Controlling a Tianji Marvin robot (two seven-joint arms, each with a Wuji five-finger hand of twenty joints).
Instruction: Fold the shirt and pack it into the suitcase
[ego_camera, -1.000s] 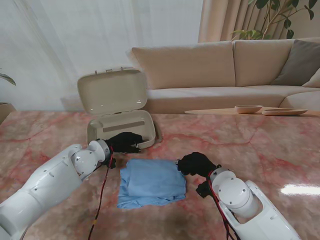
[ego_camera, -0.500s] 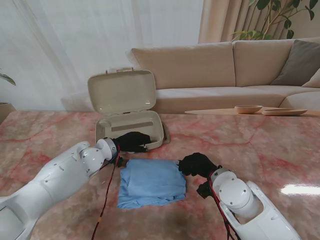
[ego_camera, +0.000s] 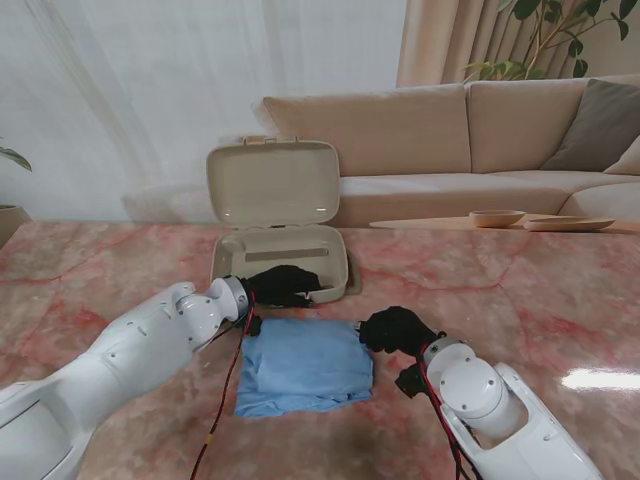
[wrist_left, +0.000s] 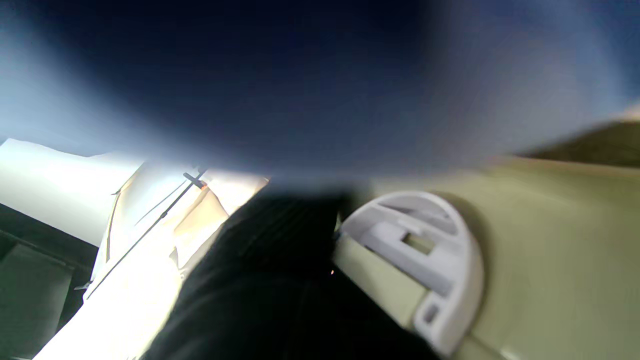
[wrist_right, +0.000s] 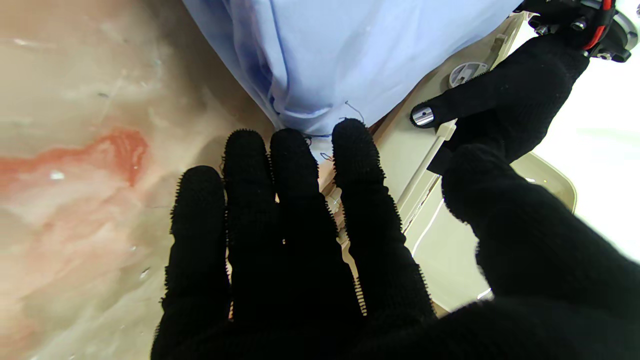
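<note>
Lying nearest on the glossy pink-veined marble tabletop (ego_camera: 520, 290), the folded shirt (ego_camera: 305, 365) is soft pale-blue cloth with rumpled edges. The right hand (ego_camera: 393, 328), in a nubbly black knit glove, rests flat with fingers extended at the shirt's right edge, holding nothing. Farther off, the black-gloved left hand (ego_camera: 280, 285) grips the front rim of the smooth beige hard-shell suitcase (ego_camera: 285, 255), its rounded lid upright. No readable writing shows

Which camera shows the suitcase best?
The stand view: the whole suitcase shows, lid up, with the left hand on its near rim. The left wrist view gives a blurred close-up of a latch; the right wrist view shows only part of its shell beside the shirt.
</note>
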